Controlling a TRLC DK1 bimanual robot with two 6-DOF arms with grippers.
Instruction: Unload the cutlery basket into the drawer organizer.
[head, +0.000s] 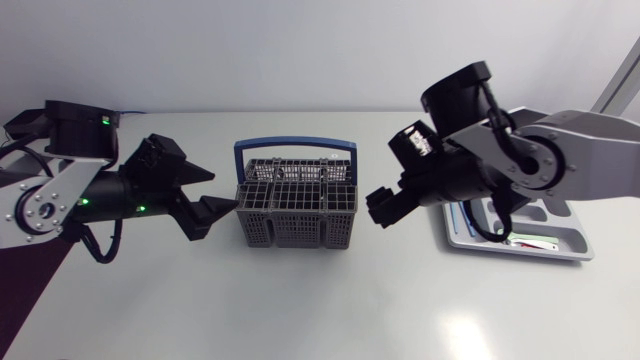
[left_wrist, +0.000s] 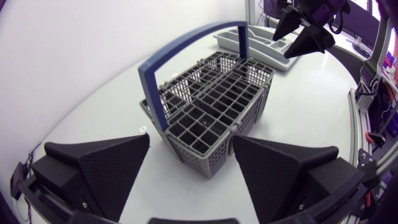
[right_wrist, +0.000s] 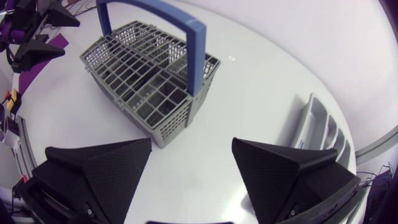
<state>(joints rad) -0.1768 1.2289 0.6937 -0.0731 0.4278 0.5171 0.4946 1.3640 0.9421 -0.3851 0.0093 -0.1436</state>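
Observation:
The grey cutlery basket (head: 295, 210) with a blue handle (head: 295, 148) stands upright at the table's middle. I cannot make out any cutlery in its grid compartments (left_wrist: 211, 102). My left gripper (head: 207, 205) hovers just left of the basket, open, and the basket's near corner lies ahead of its fingers (left_wrist: 190, 140). My right gripper (head: 383, 208) hangs open to the right of the basket (right_wrist: 146, 74), nothing between its fingers (right_wrist: 191, 143). The light grey drawer organizer (head: 575, 240) lies at the right, partly hidden under my right arm.
A few small items lie in the organizer's compartments (head: 525, 241); I cannot tell what they are. The organizer (left_wrist: 249, 40) lies to the right of the basket with my right gripper (left_wrist: 305, 31) above it. Bare white tabletop (head: 320, 310) stretches along the front.

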